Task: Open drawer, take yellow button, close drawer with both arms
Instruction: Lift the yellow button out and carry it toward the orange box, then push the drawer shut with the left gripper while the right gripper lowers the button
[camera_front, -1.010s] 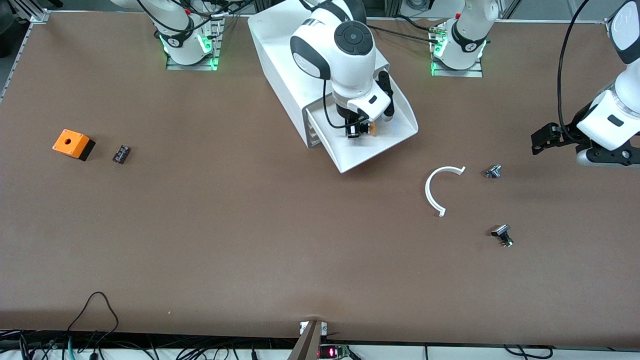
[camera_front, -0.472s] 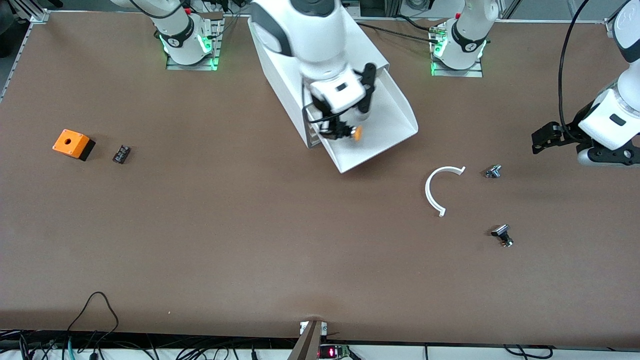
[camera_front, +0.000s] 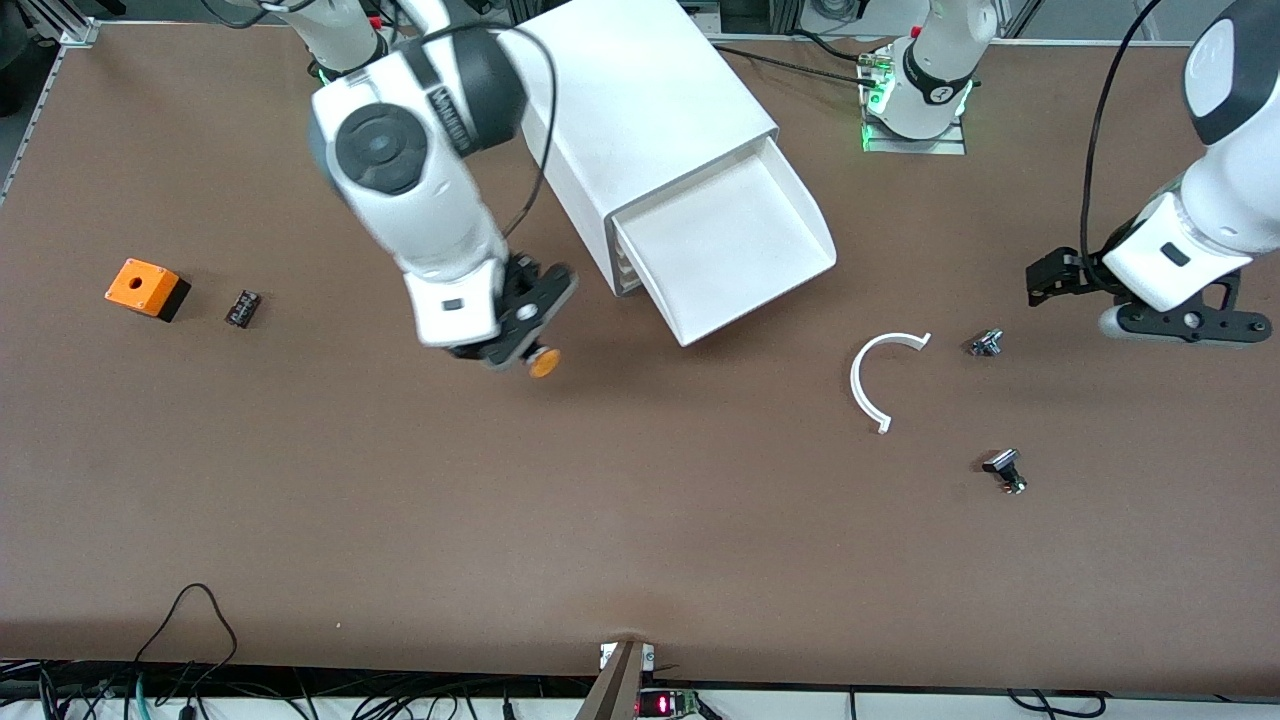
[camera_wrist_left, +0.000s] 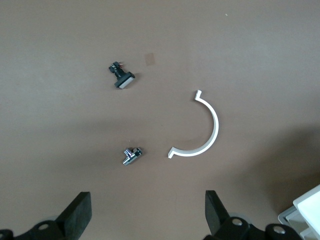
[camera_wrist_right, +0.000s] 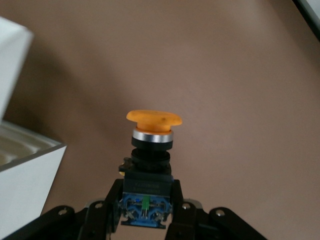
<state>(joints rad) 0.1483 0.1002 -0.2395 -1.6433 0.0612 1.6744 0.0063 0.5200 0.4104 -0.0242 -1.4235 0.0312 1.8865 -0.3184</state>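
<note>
The button (camera_front: 541, 361), orange cap outward, is clamped by its black-and-bluish body between the closed fingers of the right gripper (camera_front: 520, 352), held in the air over bare table beside the cabinet (camera_front: 640, 110), toward the right arm's end. The drawer (camera_front: 730, 250) stands pulled out of the cabinet. Over the left arm's end of the table, the left gripper (camera_wrist_left: 147, 220) waits with fingers spread wide above a white curved piece (camera_front: 880, 375) and a small metal fitting (camera_front: 986, 343), with a black-capped part (camera_front: 1004, 468) nearer the front camera
</note>
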